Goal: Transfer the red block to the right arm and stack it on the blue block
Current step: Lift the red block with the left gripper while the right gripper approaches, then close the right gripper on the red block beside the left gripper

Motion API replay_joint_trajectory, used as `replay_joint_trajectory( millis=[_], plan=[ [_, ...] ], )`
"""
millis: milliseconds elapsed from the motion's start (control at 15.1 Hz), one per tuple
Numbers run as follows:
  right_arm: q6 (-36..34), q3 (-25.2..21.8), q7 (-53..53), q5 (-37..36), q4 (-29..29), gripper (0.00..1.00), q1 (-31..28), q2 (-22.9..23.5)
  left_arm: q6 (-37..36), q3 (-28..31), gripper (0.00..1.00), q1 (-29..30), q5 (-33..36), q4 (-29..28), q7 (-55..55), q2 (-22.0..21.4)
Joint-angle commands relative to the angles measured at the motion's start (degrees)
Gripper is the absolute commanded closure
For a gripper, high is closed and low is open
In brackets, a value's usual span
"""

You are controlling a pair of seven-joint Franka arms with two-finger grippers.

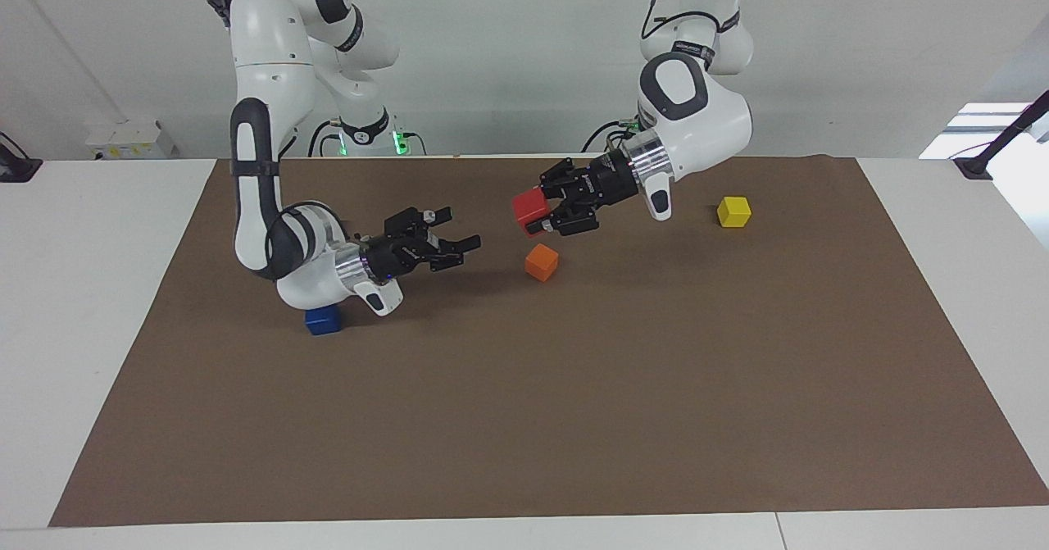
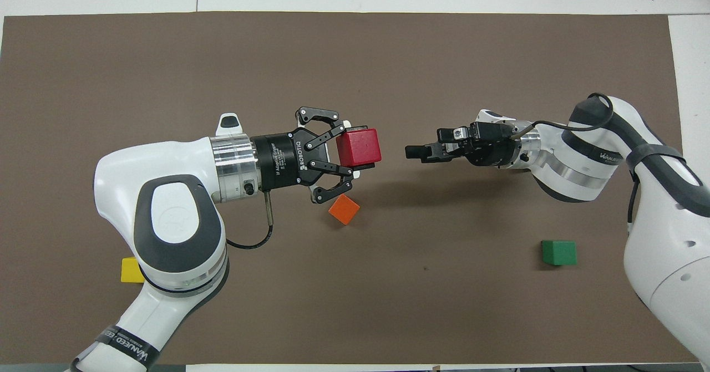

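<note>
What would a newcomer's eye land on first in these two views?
First, the small bright red cube held up over the brown mat in the left gripper, above the small orange cube. Facing it across a gap is the right gripper, fingers open.

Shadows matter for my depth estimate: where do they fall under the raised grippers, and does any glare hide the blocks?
Facing view: a soft shadow lies on the brown mat beneath the left gripper holding the red block. Overhead view: a broad, diffuse shadow stretches under the right gripper; the orange block and green block show no glare.
</note>
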Motion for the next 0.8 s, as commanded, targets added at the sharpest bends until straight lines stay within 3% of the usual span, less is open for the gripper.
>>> replay_joint_trajectory(
  millis=[0,731],
  plan=[
    [2.3,0.2,-1.5,4.0,0.6,0.0,2.5,0.7,1.3,0.8,1.0,-1.0,-1.5,-0.7,-1.5,-0.4],
    [6.1,0.3,-2.6,6.6,0.5,0.0,6.6,0.4,1.8,0.9,1.0,-0.9,-1.5,-1.6,-4.5,-0.5]
  ],
)
